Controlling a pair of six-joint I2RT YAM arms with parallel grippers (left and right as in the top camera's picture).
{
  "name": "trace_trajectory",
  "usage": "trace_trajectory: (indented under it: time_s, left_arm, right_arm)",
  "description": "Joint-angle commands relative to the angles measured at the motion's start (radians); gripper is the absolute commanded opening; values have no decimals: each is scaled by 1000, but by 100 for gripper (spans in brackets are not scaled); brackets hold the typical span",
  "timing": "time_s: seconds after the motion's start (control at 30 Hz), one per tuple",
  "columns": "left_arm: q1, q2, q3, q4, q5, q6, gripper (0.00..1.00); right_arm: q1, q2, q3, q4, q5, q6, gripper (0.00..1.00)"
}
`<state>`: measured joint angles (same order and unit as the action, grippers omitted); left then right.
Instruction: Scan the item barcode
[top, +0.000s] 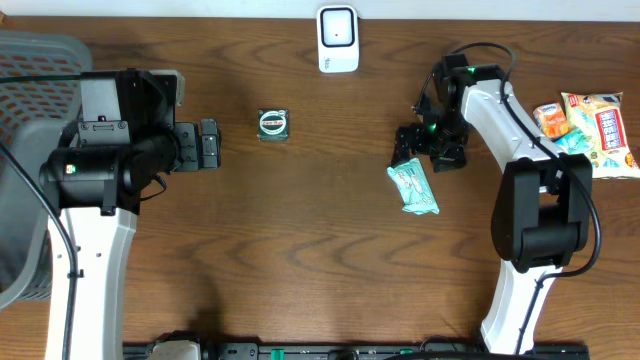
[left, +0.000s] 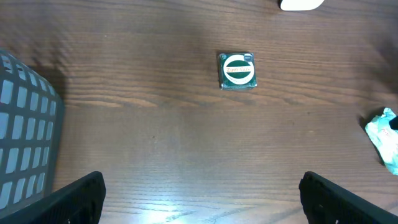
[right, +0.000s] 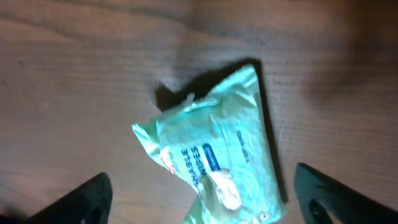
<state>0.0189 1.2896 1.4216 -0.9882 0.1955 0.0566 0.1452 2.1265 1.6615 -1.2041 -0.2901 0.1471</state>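
- My right gripper (top: 428, 150) hangs over the green wipes pack (top: 413, 190), jaws spread wide on either side and not touching it.
- The pack lies flat on the table (top: 300, 260), right of centre, nearer than the white scanner (top: 338, 40) at the far edge.
- My left gripper (top: 210, 145), at the left, is also spread and holds nothing.
- I judge the task barely begun: grasping, lifting and showing the barcode all remain.

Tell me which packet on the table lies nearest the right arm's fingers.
The mint-green wipes pack, just below the right fingers; the small square packet sits mid-table and the snack bags lie at the table's right edge.
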Motion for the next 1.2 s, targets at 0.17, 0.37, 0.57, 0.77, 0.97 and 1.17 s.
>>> trace_trajectory:
  time_s: [0.17,0.37,0.57,0.77,0.97,1.17]
  left_arm:
    - [5,3,7,-2,-6,10,98]
    - [5,3,7,-2,-6,10,98]
    - [5,3,7,-2,-6,10,98]
    - [5,3,7,-2,-6,10,98]
    - [5,3,7,-2,-6,10,98]
    - [5,3,7,-2,-6,10,98]
  right_arm:
    - [16,-6,11,-39,8,-57,71]
    - [47,-6,8,-124,151,-59,68]
    - [93,-6,-36,-88,174,-58,73]
    - [129,-6,-124,16,319,11,66]
    - [132,-6,-167,76,364,64,35]
    - [132,-6,-151,106,340,123,19]
